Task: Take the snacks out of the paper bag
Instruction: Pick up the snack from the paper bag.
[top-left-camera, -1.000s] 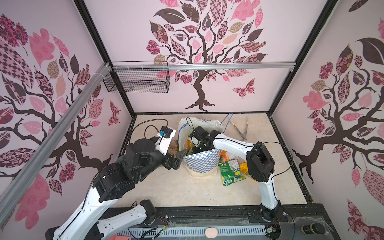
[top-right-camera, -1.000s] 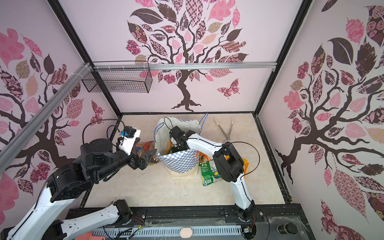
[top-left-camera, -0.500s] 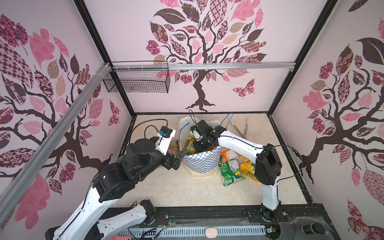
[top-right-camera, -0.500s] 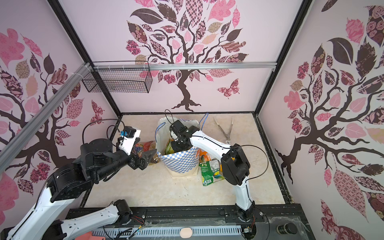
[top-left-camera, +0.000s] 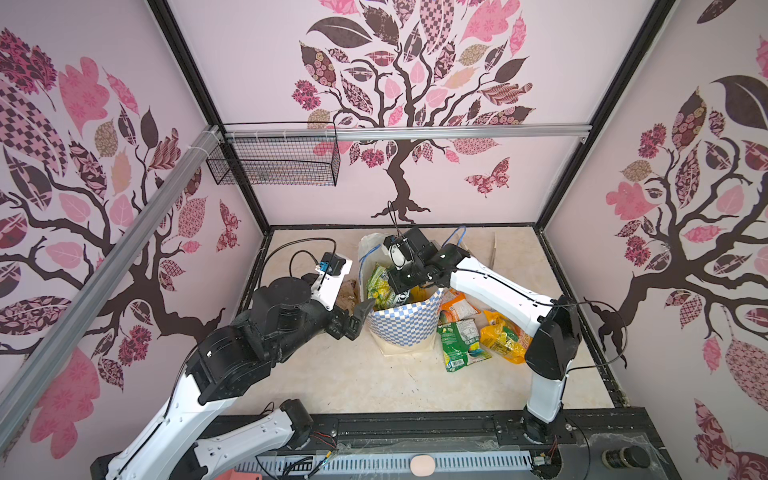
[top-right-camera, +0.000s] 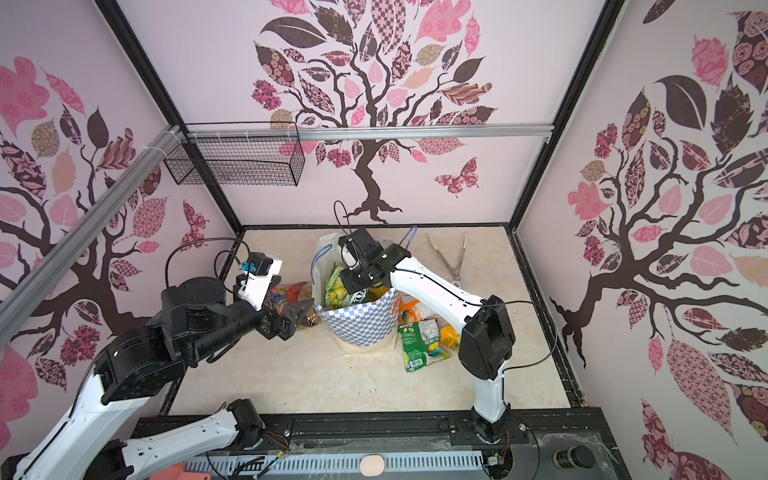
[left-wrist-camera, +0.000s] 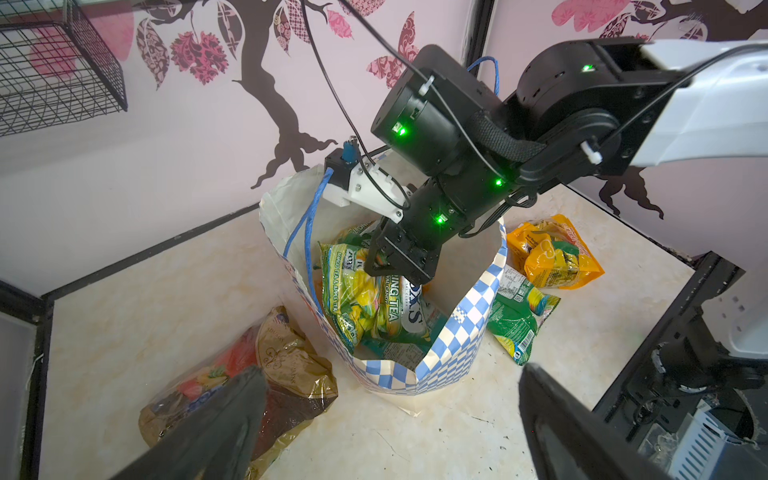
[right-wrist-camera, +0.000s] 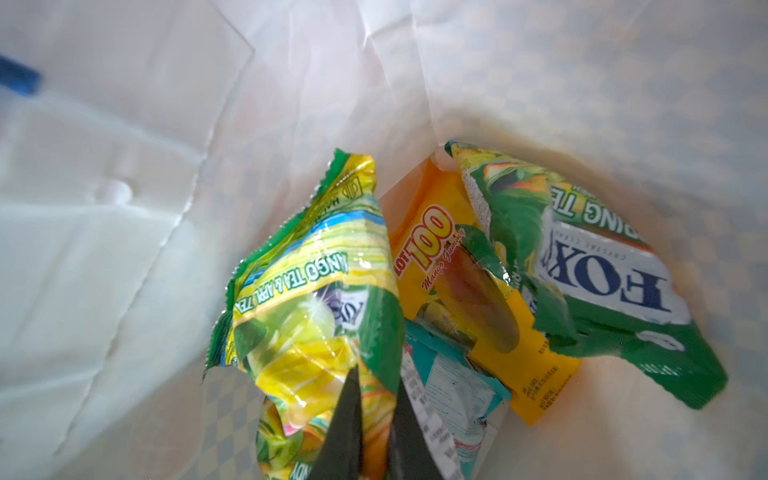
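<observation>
green packet (right-wrist-camera: 602, 291): FOX; orange packet (right-wrist-camera: 432, 245): LOT 100; yellow packet (right-wrist-camera: 299, 282): MANGO TEA

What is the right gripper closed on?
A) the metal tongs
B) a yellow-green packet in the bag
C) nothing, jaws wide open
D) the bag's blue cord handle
B: in the right wrist view the right gripper has its jaws pinched on the yellow-green packet, whose lower part sits in the paper bag.
</observation>
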